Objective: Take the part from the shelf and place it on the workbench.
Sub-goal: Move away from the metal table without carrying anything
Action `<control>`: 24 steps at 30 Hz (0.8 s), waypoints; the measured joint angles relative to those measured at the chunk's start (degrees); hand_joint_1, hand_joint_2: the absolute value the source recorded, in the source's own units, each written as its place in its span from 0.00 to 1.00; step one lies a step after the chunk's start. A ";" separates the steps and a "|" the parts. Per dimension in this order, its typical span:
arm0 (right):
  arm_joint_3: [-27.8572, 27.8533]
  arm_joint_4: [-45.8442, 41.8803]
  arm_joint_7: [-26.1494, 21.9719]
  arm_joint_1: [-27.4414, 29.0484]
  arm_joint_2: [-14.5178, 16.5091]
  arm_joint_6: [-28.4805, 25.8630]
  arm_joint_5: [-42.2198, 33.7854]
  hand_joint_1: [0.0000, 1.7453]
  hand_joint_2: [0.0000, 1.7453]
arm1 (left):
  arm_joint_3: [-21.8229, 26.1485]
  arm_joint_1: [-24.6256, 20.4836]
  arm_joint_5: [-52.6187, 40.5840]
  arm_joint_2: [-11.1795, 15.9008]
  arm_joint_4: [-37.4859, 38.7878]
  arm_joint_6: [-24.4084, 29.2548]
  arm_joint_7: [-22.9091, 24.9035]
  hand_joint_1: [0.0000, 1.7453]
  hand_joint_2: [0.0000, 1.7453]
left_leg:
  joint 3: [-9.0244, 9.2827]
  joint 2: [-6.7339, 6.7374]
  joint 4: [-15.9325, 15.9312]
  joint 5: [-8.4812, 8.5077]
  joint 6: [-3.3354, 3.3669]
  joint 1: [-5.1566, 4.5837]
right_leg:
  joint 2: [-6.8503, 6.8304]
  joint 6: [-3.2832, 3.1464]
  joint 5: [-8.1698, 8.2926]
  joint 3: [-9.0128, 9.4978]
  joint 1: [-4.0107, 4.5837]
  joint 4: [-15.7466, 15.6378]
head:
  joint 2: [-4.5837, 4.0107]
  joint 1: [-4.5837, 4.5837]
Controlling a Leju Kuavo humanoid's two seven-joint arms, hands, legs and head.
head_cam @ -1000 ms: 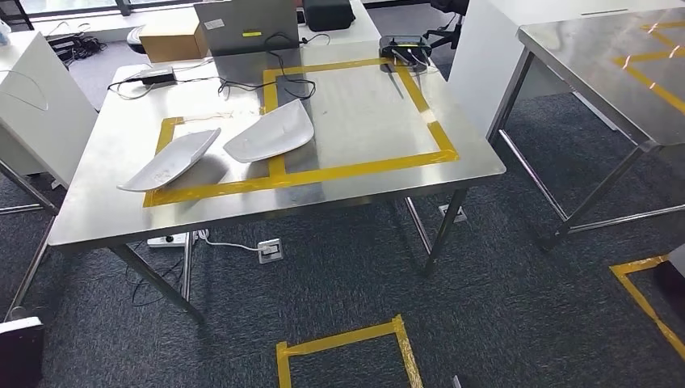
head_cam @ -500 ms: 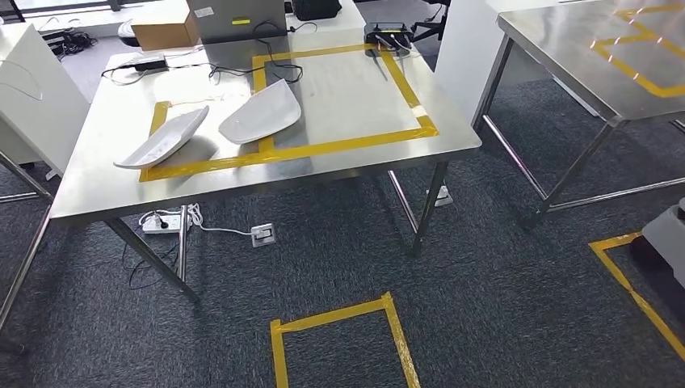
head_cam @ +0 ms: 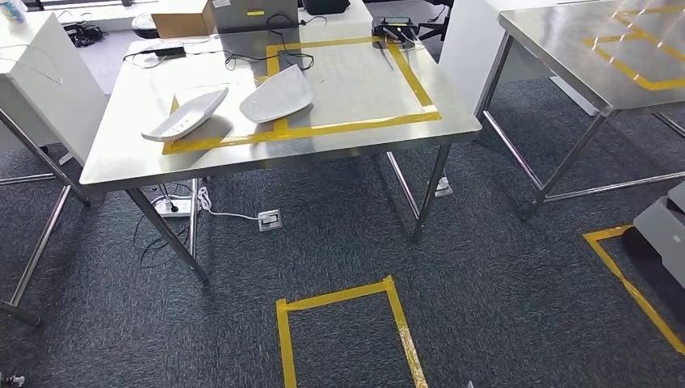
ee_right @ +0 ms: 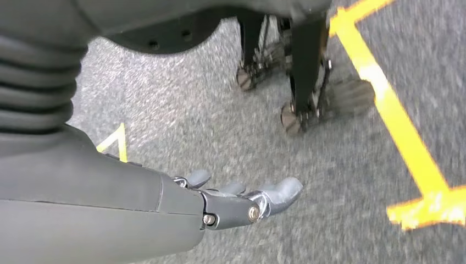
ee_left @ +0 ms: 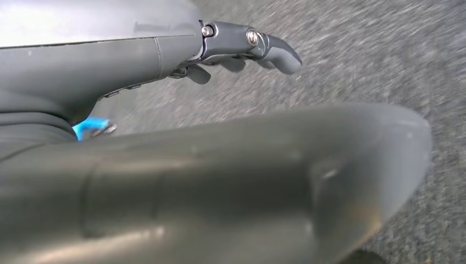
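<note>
Dark grey carpet (head_cam: 339, 250) fills the lower half of the head view, a broad open stretch between the camera and the furniture. On it, at bottom centre, lies a three-sided yellow tape outline (head_cam: 343, 301), and another yellow tape corner (head_cam: 630, 279) runs along the lower right.

The steel workbench (head_cam: 129, 149) takes the upper left and centre of the frame; its near edge runs slightly tilted across the frame and its right corner sits above a slanted leg (head_cam: 429, 194). A second steel table (head_cam: 565, 56) occupies the upper right, with a carpeted gap between the two. A white cabinet (head_cam: 40, 89) stands at the far left, close beside the workbench.

Two white curved parts lie side by side on the workbench: the left part (head_cam: 186, 115) inside a small yellow-taped rectangle, the right part (head_cam: 277, 95) across the tape line into the large taped square (head_cam: 420, 77). At the bench's far edge sit a cardboard box (head_cam: 182, 18), black cables (head_cam: 242, 56) and a black device (head_cam: 397, 31). Under the bench lie a white power strip (head_cam: 174, 208) and a floor socket (head_cam: 270, 219).

The left hand (ee_left: 242, 49) hangs over carpet, fingers loosely extended, holding nothing. The right hand (ee_right: 242, 201) is likewise released and empty above the carpet.
</note>
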 joint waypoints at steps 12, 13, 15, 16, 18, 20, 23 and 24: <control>0.74 0.01 4.41 -0.53 1.02 -3.00 1.09 0.00 1.00 | -0.02 -1.41 -1.34 1.43 0.35 0.89 -5.65 0.00 0.00 | -8.28 0.34 0.49 7.88 0.47 -1.07 | 0.74 -2.53 -9.40 11.16 1.66 -1.29 | 0.02 0.18; 0.84 0.01 4.75 -0.60 1.12 -3.13 1.37 0.00 1.00 | -0.05 -1.51 -1.68 1.55 0.37 1.03 -5.55 0.00 0.00 | -8.29 0.35 0.24 8.44 0.11 -1.01 | 0.74 -2.75 -9.24 11.27 1.81 -2.07 | 0.02 0.21; 1.15 0.03 5.99 -0.80 1.51 -3.51 2.12 0.00 1.00 | -0.11 -1.42 -2.15 1.82 0.43 1.57 -5.41 0.00 0.00 | -8.57 0.25 0.23 8.48 -0.64 -0.87 | 0.61 -3.45 -8.03 10.57 1.62 -2.56 | 0.02 0.32; 1.39 0.04 6.82 -0.90 1.72 -3.83 2.51 0.00 1.00 | -0.14 -1.23 -1.93 1.91 0.45 1.84 -5.51 0.00 0.00 | -8.99 0.13 1.11 7.03 -1.00 -0.83 | 0.54 -3.89 -7.28 10.05 1.44 -2.84 | 0.02 0.28; 1.77 0.05 8.77 -1.01 2.15 -4.97 2.79 0.00 1.00 | -0.14 -0.84 -1.19 2.10 0.51 2.13 -5.95 0.00 0.00 | -10.32 -0.08 5.99 1.45 -1.70 -0.64 | 0.46 -4.38 -5.84 8.59 1.27 -3.04 | 0.01 0.20; 1.88 0.05 10.64 -0.95 2.54 -6.35 2.32 0.00 1.00 | -0.12 -0.72 -1.42 2.26 0.57 2.19 -6.11 0.00 0.00 | -11.26 -0.11 12.71 -2.67 -2.27 -0.45 | 0.33 -4.36 -4.49 6.73 1.23 -2.82 | 0.01 0.16; 1.87 0.05 12.19 -0.93 2.99 -7.46 1.65 0.00 1.00 | -0.12 -0.77 -2.90 2.32 0.66 2.15 -4.95 0.00 0.00 | -7.97 -0.09 13.14 0.45 -2.87 -0.06 | 0.08 -3.78 -2.71 3.67 0.90 -1.81 | 0.02 0.16; 1.87 0.05 12.38 -0.94 3.08 -7.62 1.56 0.00 1.00 | -0.13 -0.84 -3.16 2.30 0.67 2.15 -4.53 0.00 0.00 | -5.39 -0.13 9.74 1.42 -3.09 0.13 | 0.06 -3.45 -2.24 2.70 0.77 -1.29 | 0.01 0.15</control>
